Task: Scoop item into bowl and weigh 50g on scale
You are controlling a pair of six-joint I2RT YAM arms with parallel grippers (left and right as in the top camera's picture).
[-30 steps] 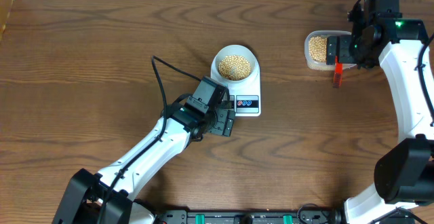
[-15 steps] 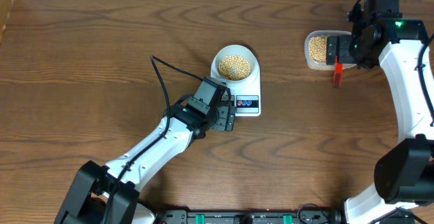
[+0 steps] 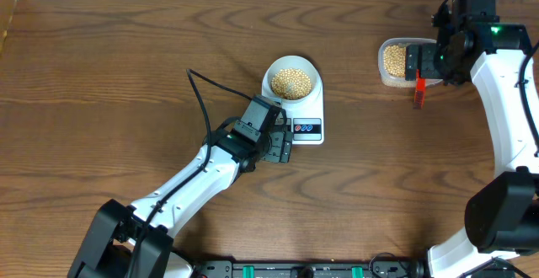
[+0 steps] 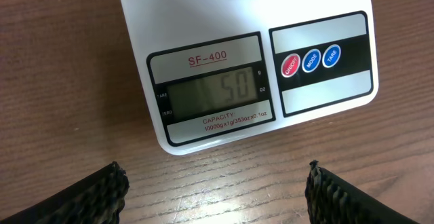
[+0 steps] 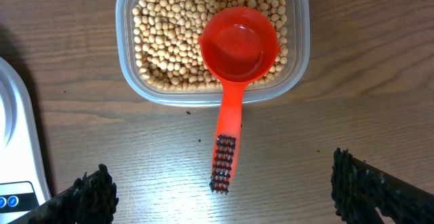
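The white bowl (image 3: pixel 269 79) holds a heap of tan beans (image 3: pixel 292 82) and sits on the white scale (image 3: pixel 317 109). In the left wrist view the scale (image 4: pixel 203 20) shows 50 on its LCD (image 4: pixel 210 94). My left gripper (image 3: pixel 282 149) (image 4: pixel 217 197) hovers open over bare wood just in front of the scale, holding nothing. My right gripper (image 3: pixel 418 61) (image 5: pixel 230 200) is open above the handle end of a red scoop (image 5: pixel 237 44), which lies empty on more beans (image 5: pixel 169 41) in a clear tub (image 5: pixel 125 47).
The clear tub (image 3: pixel 386 76) stands at the back right, with the scoop's red handle (image 3: pixel 417 94) jutting toward the front. A corner of the scale (image 5: pixel 17 136) shows at the left of the right wrist view. A black cable (image 3: pixel 200 101) loops off the left arm.
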